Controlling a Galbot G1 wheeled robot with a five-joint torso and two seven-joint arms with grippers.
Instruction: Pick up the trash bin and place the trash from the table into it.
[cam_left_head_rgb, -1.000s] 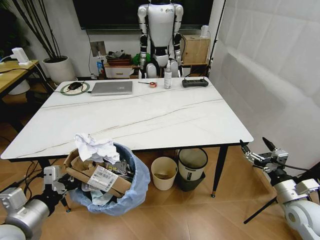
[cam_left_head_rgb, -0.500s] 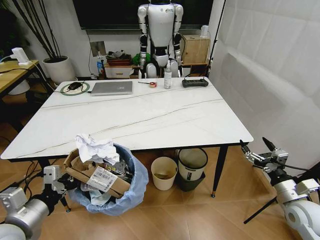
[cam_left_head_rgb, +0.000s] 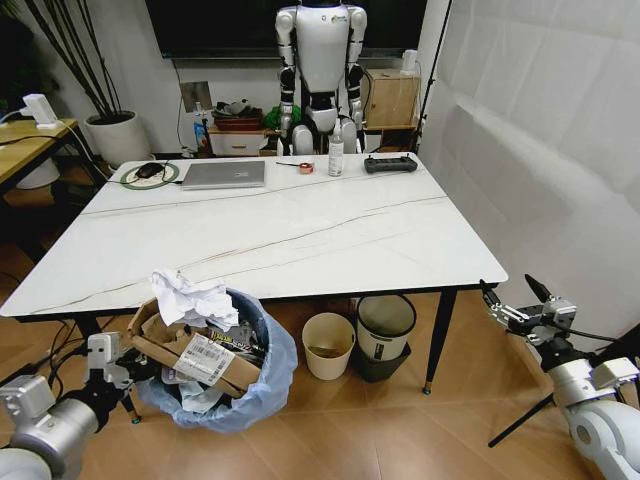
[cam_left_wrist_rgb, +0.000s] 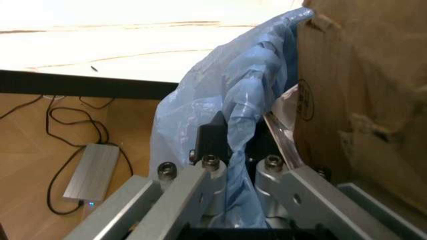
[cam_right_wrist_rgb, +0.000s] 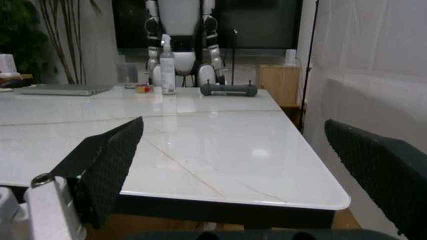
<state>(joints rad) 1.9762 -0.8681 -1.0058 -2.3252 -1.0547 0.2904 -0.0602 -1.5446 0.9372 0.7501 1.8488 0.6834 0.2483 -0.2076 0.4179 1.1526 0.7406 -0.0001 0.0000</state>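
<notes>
**Bin held at the table's near edge, full of trash**

From the head camera I see the bin (cam_left_head_rgb: 225, 375) hanging at the near edge of the table (cam_left_head_rgb: 300, 235), just left of its middle, its blue bag bulging. The left gripper (cam_left_head_rgb: 118, 362) is clenched on the bin's rim at its left side. Crumpled paper (cam_left_head_rgb: 192, 297) sits on top, touching a torn cardboard box (cam_left_head_rgb: 175, 350) that juts out of the bin. A white shipping label (cam_left_head_rgb: 204, 356) with a barcode is stuck to the box; I cannot read its print. The right gripper (cam_left_head_rgb: 513, 300) hangs off the table's near-right corner, fingers spread, holding nothing. On the far side of the table lie a laptop (cam_left_head_rgb: 224, 175), a spray bottle (cam_left_head_rgb: 336, 156) and a black controller (cam_left_head_rgb: 390, 165). Under the table stand a cream bin (cam_left_head_rgb: 328, 346) and a black-rimmed white bin (cam_left_head_rgb: 384, 330), side by side.

On the left wrist camera, the gripper's fingers (cam_left_wrist_rgb: 212, 145) pinch the blue bag (cam_left_wrist_rgb: 233, 130) at the rim, with the box (cam_left_wrist_rgb: 363, 95) just beside. A round stamped mark shows on a flap, illegible.

On the right wrist camera, both black pads (cam_right_wrist_rgb: 110, 165) stand wide apart before the table edge (cam_right_wrist_rgb: 227, 207).
</notes>
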